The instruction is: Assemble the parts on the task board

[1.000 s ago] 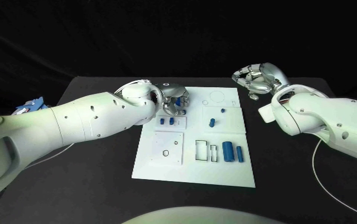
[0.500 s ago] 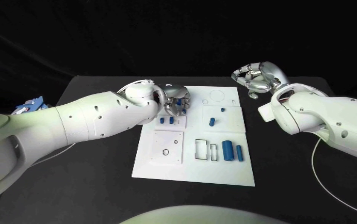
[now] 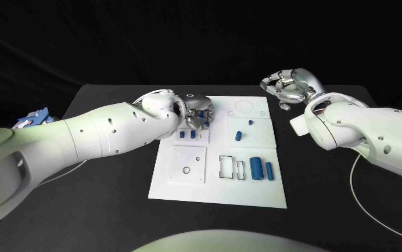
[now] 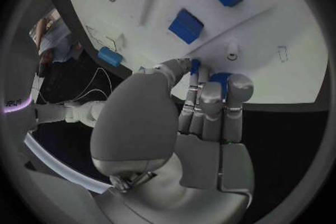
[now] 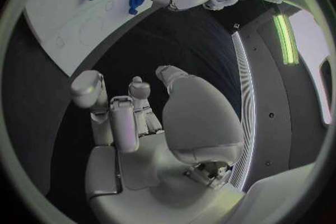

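The left hand [image 3: 197, 110], silver and many-fingered, hangs over the far left part of the flat white rectangular task board [image 3: 218, 191]. Its fingers [image 4: 210, 106] are curled in tight around a small blue part [image 4: 220, 78], pinched against the thumb, with the tip just above the board's surface. Straight below it, at about six o'clock from the hand, two short blue block-shaped pieces [image 3: 187, 135] sit side by side in their pocket. A small blue stubby peg [image 3: 239, 136] stands toward the board's middle, at roughly four o'clock from the hand. Near the board's close right corner, a fat blue cylinder [image 3: 256, 169] and a thinner blue bar [image 3: 269, 171] lie next to an empty rectangular slot [image 3: 227, 168].

The right hand [image 3: 289, 88] is off the board, up at two o'clock from its far right corner, held above the black table [image 3: 100, 171] with fingers loosely bent and nothing in them that I can make out.

The worry I'd have is the held piece: so little of it shows past the fingertips that I can't tell its tilt. If it goes down crooked it could jam at the mouth of its seat or pop out of the pinch. The knuckles also sit close to the two blocks, and a careless sweep downward could nudge them out of place. The board itself looks unclamped, so a hard push might slide it.
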`<state>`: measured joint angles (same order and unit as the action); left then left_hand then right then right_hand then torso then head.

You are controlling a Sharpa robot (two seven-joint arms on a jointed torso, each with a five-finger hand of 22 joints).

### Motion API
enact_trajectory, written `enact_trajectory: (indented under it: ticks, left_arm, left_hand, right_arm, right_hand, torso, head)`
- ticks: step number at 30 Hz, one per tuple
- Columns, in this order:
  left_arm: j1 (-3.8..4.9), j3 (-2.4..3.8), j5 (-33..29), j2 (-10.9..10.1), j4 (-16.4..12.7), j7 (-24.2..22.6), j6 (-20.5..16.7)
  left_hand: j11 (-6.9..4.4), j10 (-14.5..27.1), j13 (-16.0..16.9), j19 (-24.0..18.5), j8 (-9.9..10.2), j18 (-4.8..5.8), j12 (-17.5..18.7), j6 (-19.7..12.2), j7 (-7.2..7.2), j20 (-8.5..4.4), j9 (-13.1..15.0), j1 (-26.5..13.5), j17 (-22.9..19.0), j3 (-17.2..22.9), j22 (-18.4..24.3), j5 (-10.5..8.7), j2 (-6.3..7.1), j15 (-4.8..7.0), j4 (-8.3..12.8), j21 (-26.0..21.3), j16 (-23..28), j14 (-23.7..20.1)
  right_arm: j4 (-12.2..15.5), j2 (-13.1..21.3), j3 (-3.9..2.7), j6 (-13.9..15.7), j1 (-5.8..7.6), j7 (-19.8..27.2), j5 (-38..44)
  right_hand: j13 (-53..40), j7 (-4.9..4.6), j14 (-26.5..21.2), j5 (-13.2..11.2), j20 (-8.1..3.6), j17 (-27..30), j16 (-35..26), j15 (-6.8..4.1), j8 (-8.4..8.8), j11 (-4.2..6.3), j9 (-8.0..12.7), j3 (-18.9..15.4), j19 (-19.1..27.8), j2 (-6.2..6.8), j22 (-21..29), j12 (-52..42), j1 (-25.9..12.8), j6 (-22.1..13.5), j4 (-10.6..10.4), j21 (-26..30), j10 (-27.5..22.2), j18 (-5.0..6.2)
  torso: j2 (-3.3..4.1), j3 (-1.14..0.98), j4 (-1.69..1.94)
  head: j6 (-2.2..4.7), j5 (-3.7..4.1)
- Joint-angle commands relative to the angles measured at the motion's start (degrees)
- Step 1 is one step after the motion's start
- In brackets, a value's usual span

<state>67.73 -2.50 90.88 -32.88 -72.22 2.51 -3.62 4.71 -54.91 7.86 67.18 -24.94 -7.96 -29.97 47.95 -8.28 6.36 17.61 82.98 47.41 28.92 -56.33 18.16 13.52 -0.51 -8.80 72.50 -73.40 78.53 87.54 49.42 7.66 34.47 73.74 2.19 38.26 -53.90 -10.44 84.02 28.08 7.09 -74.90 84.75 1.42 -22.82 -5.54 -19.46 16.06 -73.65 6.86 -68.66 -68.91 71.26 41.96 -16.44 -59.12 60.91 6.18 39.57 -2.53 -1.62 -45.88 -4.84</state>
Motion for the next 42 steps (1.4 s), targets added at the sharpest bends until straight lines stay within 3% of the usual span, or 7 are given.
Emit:
enact_trajectory:
  ticks: [1, 8, 15, 28, 35, 39, 42]
  left_arm:
    - [-0.27, -0.12, 0.39, 0.17, 0.16, 0.09, 1.62]
    - [-0.37, -0.11, 0.38, 0.38, 0.40, -0.06, 0.98]
    - [-0.47, -0.11, 0.09, 0.38, 0.42, -0.25, -0.63]
    - [-0.72, 0.47, -0.82, -1.69, -2.16, -0.15, -4.04]
    - [-0.68, 1.70, -1.84, -4.02, -5.68, 0.06, -5.90]
    - [-0.55, 2.58, -2.18, -5.76, -8.16, 0.68, -5.44]
    - [-0.33, 3.02, -2.72, -6.90, -9.32, 1.23, -4.45]
  left_hand:
    - [-0.09, -0.66, -0.03, 0.50, 0.37, 0.82, 0.04, 0.63, -0.08, -0.17, -0.16, 0.76, 0.31, 0.65, -0.51, -0.09, -0.47, 0.09, 0.34, 0.52, -0.43, 0.62]
    - [-1.09, -3.87, 0.02, 2.43, 0.04, 1.38, -0.08, 3.87, 0.58, -0.91, -0.04, 1.26, 1.01, 2.50, -3.74, -0.24, -1.71, 1.03, 2.05, 2.70, -1.22, 1.70]
    - [-1.29, -5.89, -0.25, 2.76, 0.36, 1.50, 1.20, 5.63, 0.79, -1.25, 0.06, 1.13, 0.54, 3.83, -4.48, -0.36, -2.37, 1.24, 3.25, 3.29, -1.12, 2.05]
    - [-1.06, -6.54, -0.46, 2.61, 1.00, 1.49, 2.39, 6.04, 0.59, -1.25, 0.00, 0.57, 0.77, 4.37, -4.53, -0.50, -2.22, 1.08, 3.98, 3.41, -1.27, 2.25]
    - [-1.04, -6.88, -0.49, 2.76, 1.14, 1.54, 2.72, 6.32, 0.58, -1.21, 0.03, 0.13, 0.61, 4.31, -4.79, -0.48, -2.05, 1.06, 4.08, 3.57, -1.27, 2.31]
    - [-1.06, -7.05, -0.51, 2.78, 1.22, 1.55, 2.92, 6.47, 0.60, -1.19, 0.05, -0.15, 0.38, 4.24, -4.85, -0.48, -1.95, 1.05, 4.09, 3.60, -1.20, 2.30]
    - [-1.09, -7.24, -0.52, 2.96, 1.27, 1.60, 3.10, 6.64, 0.64, -1.18, 0.07, -0.38, 0.30, 4.17, -5.12, -0.50, -1.88, 1.07, 4.10, 3.74, -1.20, 2.33]
  right_arm:
    - [0.02, -0.06, -0.01, -0.29, -0.03, 0.55, 0.62]
    - [0.05, -0.05, -0.01, -0.27, -0.03, 0.62, 0.62]
    - [0.07, -0.05, -0.01, -0.24, -0.03, 0.67, 0.63]
    - [-0.05, -0.10, -0.01, -0.06, -0.29, 0.84, 0.63]
    - [-0.51, -0.15, -0.01, -0.11, -0.61, 0.81, 0.63]
    - [-0.90, -0.13, -0.01, -0.10, -0.75, 0.77, 0.63]
    - [-1.12, -0.12, -0.01, -0.10, -0.85, 0.75, 0.63]
  right_hand:
    - [0.01, 0.01, 2.44, 0.20, 0.01, -1.97, -0.14, -0.24, -0.31, -0.02, 0.10, 0.30, 0.49, -0.33, 0.07, 0.21, 0.08, -0.39, 0.09, 0.31, -0.22, 0.68]
    - [0.01, 0.01, 2.44, 0.20, 0.01, -1.97, -0.14, -0.24, -0.31, -0.02, 0.10, 0.30, 0.49, -0.33, 0.07, 0.21, 0.08, -0.39, 0.09, 0.31, -0.22, 0.68]
    - [-0.07, 0.01, 2.45, 0.33, 0.00, -2.02, -0.12, -0.23, -0.37, -0.02, 0.12, 0.32, 0.46, -0.37, 0.04, 0.14, 0.07, -0.34, 0.06, 0.30, -0.12, 0.67]
    - [-0.06, 0.02, 2.45, 0.36, 0.00, -1.99, -0.13, -0.23, -0.40, -0.01, 0.12, 0.34, 0.48, -0.39, 0.08, 0.13, 0.08, -0.31, 0.05, 0.37, -0.11, 0.68]
    - [-0.06, 0.02, 2.45, 0.36, 0.00, -1.99, -0.13, -0.23, -0.40, -0.01, 0.12, 0.34, 0.48, -0.39, 0.08, 0.13, 0.08, -0.31, 0.05, 0.37, -0.11, 0.68]
    - [-0.06, 0.02, 2.45, 0.36, 0.00, -1.99, -0.13, -0.23, -0.40, -0.01, 0.12, 0.34, 0.48, -0.39, 0.08, 0.13, 0.08, -0.31, 0.05, 0.37, -0.11, 0.68]
    - [-0.06, 0.02, 2.45, 0.36, 0.00, -1.99, -0.13, -0.23, -0.40, -0.01, 0.12, 0.34, 0.48, -0.39, 0.08, 0.13, 0.08, -0.31, 0.05, 0.37, -0.11, 0.68]
  torso:
    - [0.01, 0.01, 0.02]
    - [-0.05, 0.03, 0.09]
    - [-0.08, 0.03, 0.02]
    - [-0.17, 0.20, 0.11]
    - [-0.02, 0.27, 0.08]
    - [-0.01, 0.45, 0.16]
    - [-0.02, 0.42, 0.21]
  head:
    - [-0.06, 0.07]
    - [-0.18, 0.05]
    - [-0.15, 0.10]
    - [0.33, 0.29]
    - [0.69, 0.32]
    - [0.69, 0.40]
    - [0.73, 0.44]
